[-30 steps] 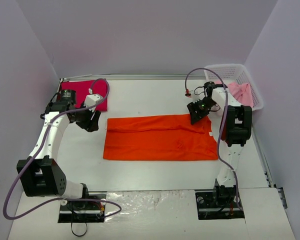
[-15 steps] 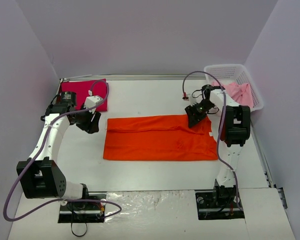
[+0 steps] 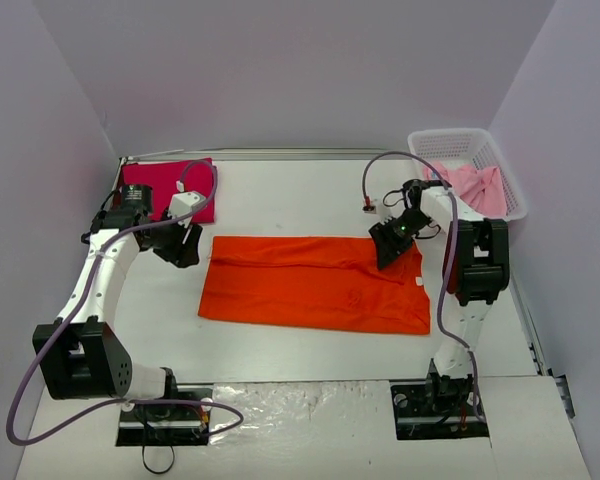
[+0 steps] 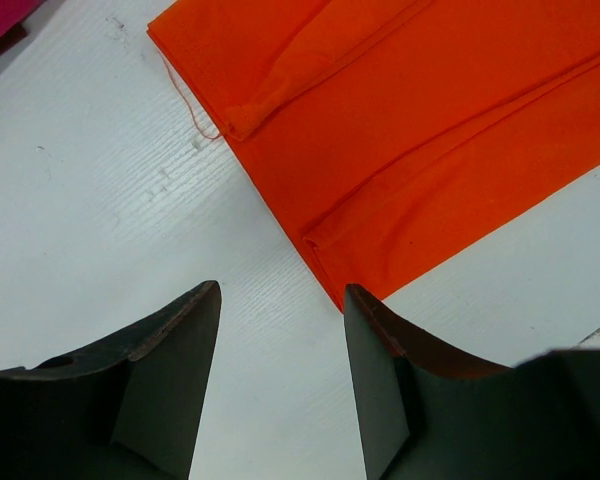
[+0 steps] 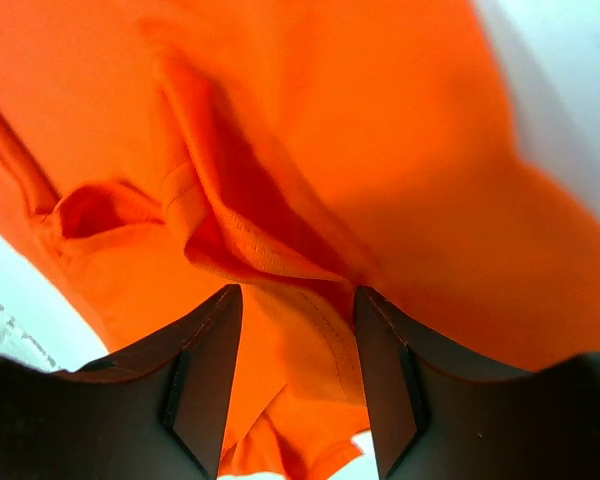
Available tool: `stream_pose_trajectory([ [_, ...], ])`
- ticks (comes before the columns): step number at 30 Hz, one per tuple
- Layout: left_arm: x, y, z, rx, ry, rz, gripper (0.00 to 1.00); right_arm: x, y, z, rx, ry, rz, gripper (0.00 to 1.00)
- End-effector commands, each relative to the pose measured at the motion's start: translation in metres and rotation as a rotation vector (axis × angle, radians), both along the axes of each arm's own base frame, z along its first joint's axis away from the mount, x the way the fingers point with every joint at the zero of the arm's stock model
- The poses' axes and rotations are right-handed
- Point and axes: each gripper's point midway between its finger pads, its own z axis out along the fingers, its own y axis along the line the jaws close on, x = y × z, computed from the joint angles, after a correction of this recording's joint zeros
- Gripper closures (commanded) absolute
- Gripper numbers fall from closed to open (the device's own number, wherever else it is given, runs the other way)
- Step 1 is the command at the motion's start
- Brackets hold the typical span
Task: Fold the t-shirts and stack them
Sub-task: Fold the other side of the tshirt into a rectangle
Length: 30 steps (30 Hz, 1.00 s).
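Observation:
The bright orange t-shirt [image 3: 310, 285] lies flat on the table, folded into a long band. It also shows in the left wrist view [image 4: 430, 130] and fills the right wrist view [image 5: 380, 150]. My right gripper [image 3: 392, 240] is down on its far right corner. Its jaws [image 5: 297, 291] stand apart with a bunched fold and hem of orange cloth between them. My left gripper [image 3: 185, 245] is open and empty [image 4: 281, 288] over bare table, just left of the shirt's left edge. The magenta-red t-shirt [image 3: 165, 185] lies folded at the far left. The pale pink t-shirt [image 3: 480, 185] sits in the basket.
A white lattice basket [image 3: 450, 140] stands at the far right corner against the wall. Grey walls close in the table on three sides. A corner of the magenta-red shirt [image 4: 0, 15] shows at the left wrist view's top left.
My right gripper has moved nearer and a little left on the orange shirt. The shirt has shifted left and skewed, its right end now lower. My left arm has barely moved.

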Motion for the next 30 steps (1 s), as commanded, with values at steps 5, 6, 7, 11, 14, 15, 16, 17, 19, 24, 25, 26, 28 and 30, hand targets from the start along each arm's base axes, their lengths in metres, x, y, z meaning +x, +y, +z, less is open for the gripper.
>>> stream_pose_trajectory([
  [5,-0.001,-0.006,0.015,-0.040,-0.058,-0.003,0.49,-0.046,0.011,0.039,0.042,-0.004,0.094,0.54],
  [6,-0.002,-0.006,0.015,-0.043,-0.058,-0.003,0.49,-0.054,0.011,0.038,0.042,0.008,0.119,0.54],
  [7,-0.002,-0.006,0.015,-0.043,-0.060,-0.003,0.49,-0.061,0.012,0.040,0.042,0.027,0.132,0.54],
  [11,-0.004,-0.007,0.014,-0.045,-0.059,-0.003,0.49,-0.086,0.015,0.033,0.027,0.092,0.184,0.54],
  [14,-0.006,-0.007,0.014,-0.043,-0.065,-0.002,0.48,-0.101,0.017,0.027,0.015,0.139,0.207,0.54],
  [15,-0.007,-0.007,0.014,-0.045,-0.066,-0.004,0.48,-0.105,0.018,0.026,0.014,0.149,0.216,0.53],
  [16,-0.007,-0.007,0.015,-0.044,-0.069,-0.003,0.48,-0.110,0.017,0.023,0.007,0.172,0.222,0.53],
  [17,-0.007,-0.007,0.015,-0.045,-0.071,-0.002,0.48,-0.112,0.017,0.022,0.006,0.176,0.225,0.51],
  [19,-0.008,-0.007,0.015,-0.044,-0.075,0.000,0.48,-0.116,0.017,0.021,0.001,0.188,0.232,0.51],
  [24,-0.008,-0.008,0.020,-0.051,-0.085,-0.006,0.48,-0.110,0.018,0.039,-0.004,0.121,0.219,0.51],
  [25,-0.008,-0.008,0.020,-0.052,-0.083,-0.007,0.48,-0.108,0.018,0.043,-0.011,0.108,0.209,0.51],
  [26,-0.009,-0.009,0.021,-0.055,-0.081,-0.010,0.48,-0.106,0.017,0.050,-0.015,0.078,0.202,0.51],
  [28,-0.009,-0.010,0.022,-0.059,-0.083,-0.014,0.48,-0.105,0.012,0.058,-0.041,0.042,0.183,0.52],
  [30,-0.009,-0.011,0.020,-0.063,-0.080,-0.018,0.48,-0.104,0.005,0.060,-0.066,0.023,0.166,0.58],
])
